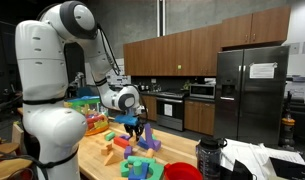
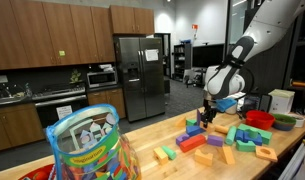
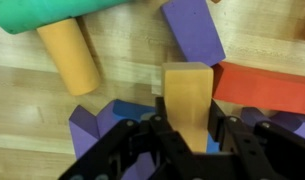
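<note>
My gripper (image 3: 185, 140) is shut on a tan block (image 3: 186, 98) and holds it above the wooden table (image 3: 32, 120). In the wrist view a tan cylinder (image 3: 68, 55), a purple block (image 3: 194, 30), a red block (image 3: 264, 88) and blue (image 3: 127, 108) and purple (image 3: 87, 130) shapes lie below it. A green piece (image 3: 42, 14) lies at the top left. In both exterior views the gripper (image 1: 136, 128) (image 2: 205, 112) hangs just over the scattered coloured blocks (image 1: 142, 160) (image 2: 207, 140).
A clear tub of toys (image 2: 87, 145) stands near the camera. Red (image 2: 260, 117) and green (image 2: 284, 121) bowls sit at the table's far end. A red bowl (image 1: 182, 171) and a dark bottle (image 1: 209, 157) stand at the table's near edge. Kitchen cabinets and a fridge (image 1: 247, 90) are behind.
</note>
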{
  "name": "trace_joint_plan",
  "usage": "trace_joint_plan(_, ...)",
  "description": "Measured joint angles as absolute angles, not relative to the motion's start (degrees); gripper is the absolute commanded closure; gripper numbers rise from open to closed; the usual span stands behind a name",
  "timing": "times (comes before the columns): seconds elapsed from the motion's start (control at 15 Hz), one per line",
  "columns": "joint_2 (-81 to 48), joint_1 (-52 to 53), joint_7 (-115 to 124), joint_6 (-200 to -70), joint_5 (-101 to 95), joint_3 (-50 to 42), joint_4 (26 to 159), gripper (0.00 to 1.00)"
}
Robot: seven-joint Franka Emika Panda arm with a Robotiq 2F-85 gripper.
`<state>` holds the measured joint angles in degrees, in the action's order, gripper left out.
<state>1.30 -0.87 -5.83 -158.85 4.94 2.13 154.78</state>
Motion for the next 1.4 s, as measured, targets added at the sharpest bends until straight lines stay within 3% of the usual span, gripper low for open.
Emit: trace_joint_plan(1.4,5.0,6.0,-8.5,-143.5,-18.2,8.3,154.7,0.84)
